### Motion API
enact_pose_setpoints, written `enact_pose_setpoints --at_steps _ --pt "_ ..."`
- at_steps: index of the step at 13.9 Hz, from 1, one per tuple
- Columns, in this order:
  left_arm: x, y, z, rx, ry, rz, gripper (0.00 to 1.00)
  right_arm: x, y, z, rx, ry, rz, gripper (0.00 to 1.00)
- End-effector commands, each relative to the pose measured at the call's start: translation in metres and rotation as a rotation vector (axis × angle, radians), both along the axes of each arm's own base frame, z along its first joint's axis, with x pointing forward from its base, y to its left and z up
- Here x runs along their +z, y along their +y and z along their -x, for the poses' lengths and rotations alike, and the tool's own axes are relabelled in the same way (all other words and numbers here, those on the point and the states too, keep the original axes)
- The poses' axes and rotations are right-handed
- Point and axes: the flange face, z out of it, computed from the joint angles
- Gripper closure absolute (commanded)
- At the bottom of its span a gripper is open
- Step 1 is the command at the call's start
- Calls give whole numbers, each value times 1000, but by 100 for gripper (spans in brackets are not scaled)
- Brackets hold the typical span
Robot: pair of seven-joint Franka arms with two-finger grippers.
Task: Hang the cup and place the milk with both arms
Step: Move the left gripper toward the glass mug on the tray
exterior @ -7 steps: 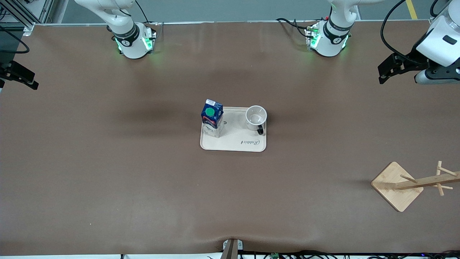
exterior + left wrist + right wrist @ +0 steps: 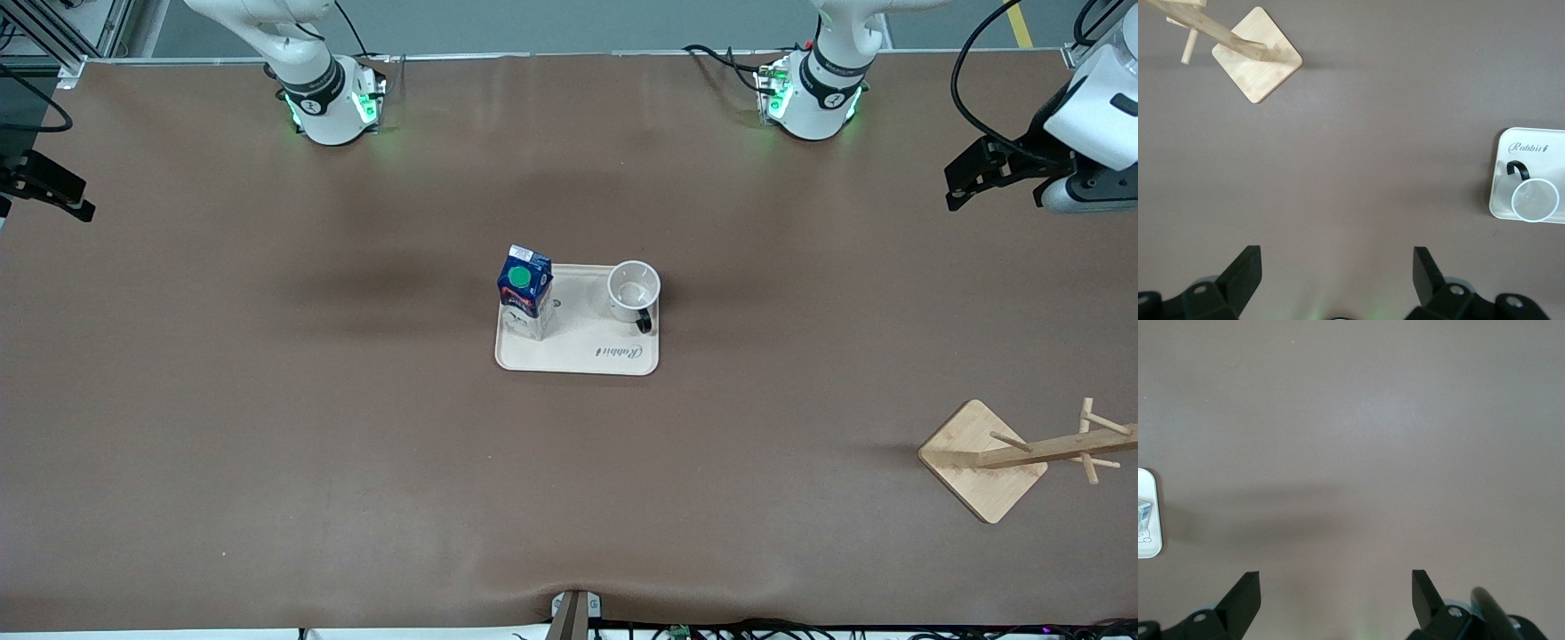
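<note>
Left pincer (image 2: 1331,267): wide open, empty, over the counter's (image 2: 267,427) left-arm end.
Right pincer (image 2: 1335,587): wide open, empty, over the right-arm end.
Cup (image 2: 633,292), milk (image 2: 524,291): upright on the tray (image 2: 578,356), mid-counter.

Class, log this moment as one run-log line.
left tool: open, over bare table | right tool: open, over bare table | cup, milk: upright on tray | rack: empty

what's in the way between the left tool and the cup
Nothing visible. The left tool hangs open over bare table at its arm's end. The cup stands upright on the tray, with the milk beside it toward the right arm's end.
</note>
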Motion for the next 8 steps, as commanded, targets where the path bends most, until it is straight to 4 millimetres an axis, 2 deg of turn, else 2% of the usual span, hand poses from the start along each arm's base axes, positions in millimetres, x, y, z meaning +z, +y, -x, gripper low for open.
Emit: enact_pose_setpoints --at_steps 1,4,5,7,8 --pt "-20 -10 -10 -4 32 18 0 4 -3 2 -9 -11 -2 0" --pt "-70 -49 -13 70 14 16 0 4 -5 1 -12 -13 -4 0" --pt "-87 -71 -12 63 3 18 0 4 -4 1 -10 -13 -3 0" --pt "-134 -102 -10 100 -5 23 0 1 -4 -1 -11 -8 -2 0" --pt "-151 -117 -6 119 -23 31 0 1 -4 -1 -10 -7 -4 0"
